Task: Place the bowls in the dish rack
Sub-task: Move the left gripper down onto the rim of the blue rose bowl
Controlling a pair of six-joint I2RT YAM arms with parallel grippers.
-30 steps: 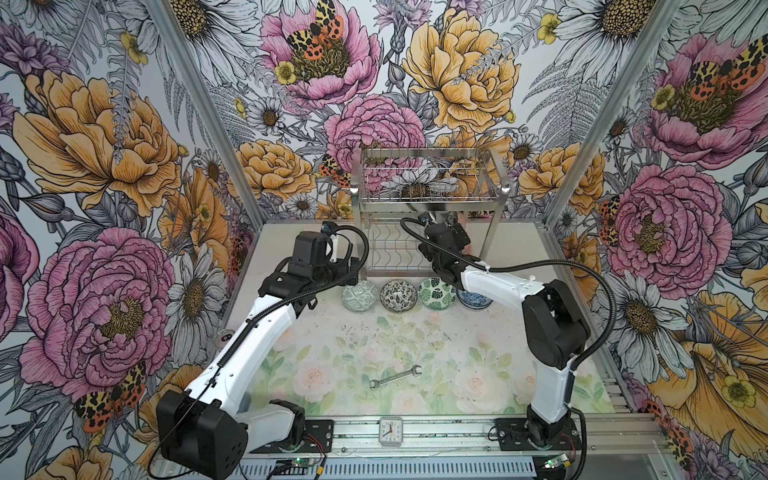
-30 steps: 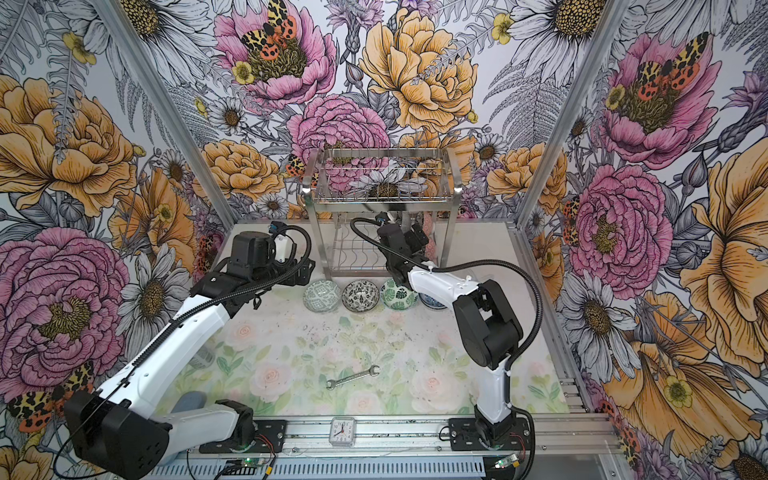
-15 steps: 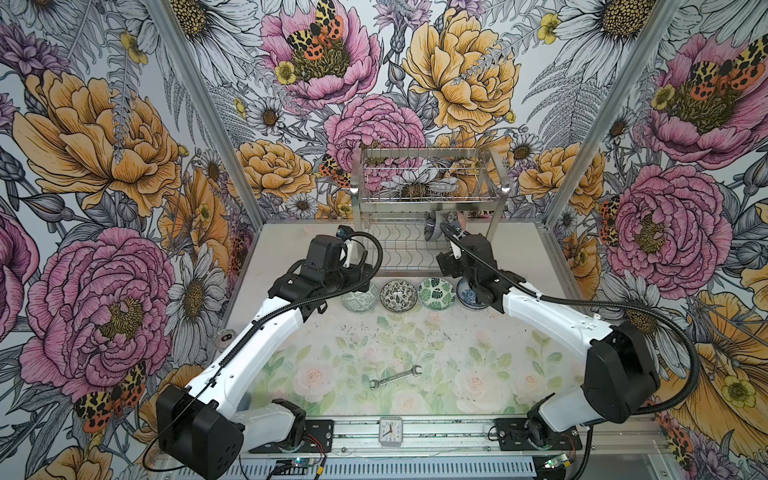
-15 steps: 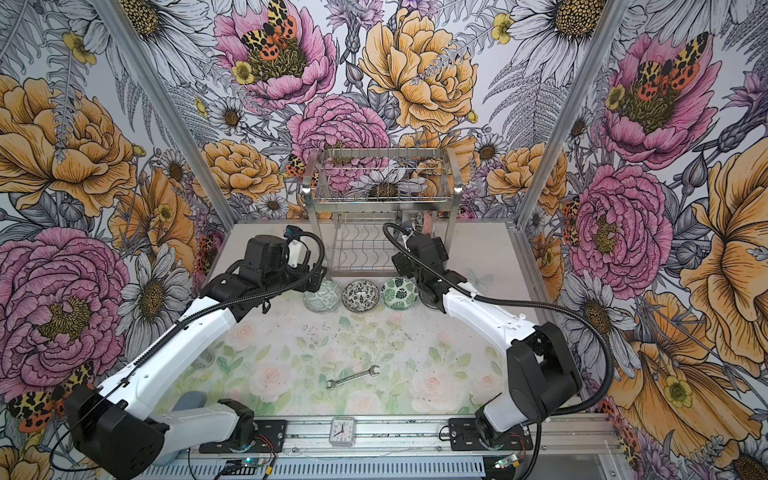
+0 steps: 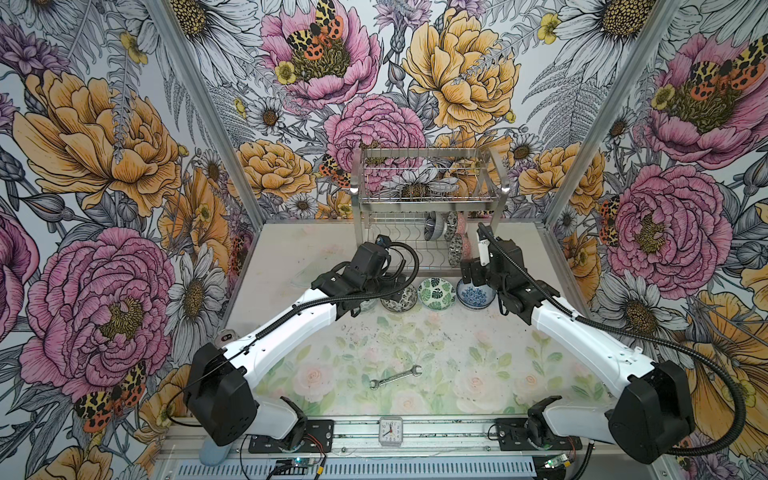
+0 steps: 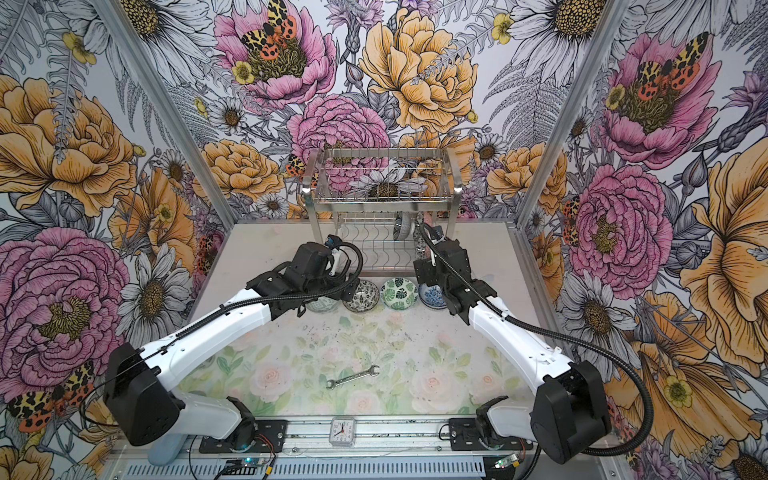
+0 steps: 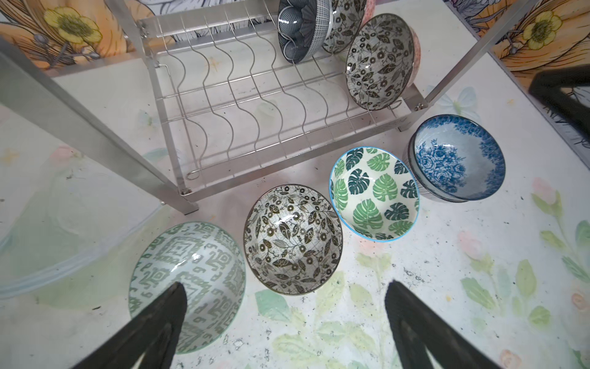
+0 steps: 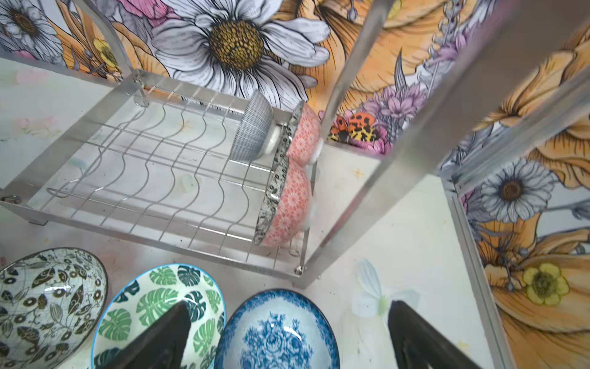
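Between loads: your left hand (image 7: 285, 286) and right hand (image 8: 289, 305) hang wide, empty; next probably means reaching the left across toward the green leaf and blue bowls (image 8: 277, 332).

A small metal wrench (image 5: 396, 377) (image 6: 352, 377) lies slantwise in the lower middle of both top views, alone on the worktop (image 5: 457, 353). The worktop has a pale print of roses and green leaves, speckled with dark flecks. Below the wrench, at the bottom centre, a little square white clock (image 5: 390, 431) (image 6: 343, 431) stands on a metal rail (image 5: 436, 428). At the lower left of the frame a blue-grey rounded object (image 5: 212, 455) shows only in part. Wallpaper (image 5: 104, 145) of large pink and orange flowers, daisies and spotted moths covers the walls on all three sides, with slanting aluminium posts (image 5: 199, 104) at the corners.
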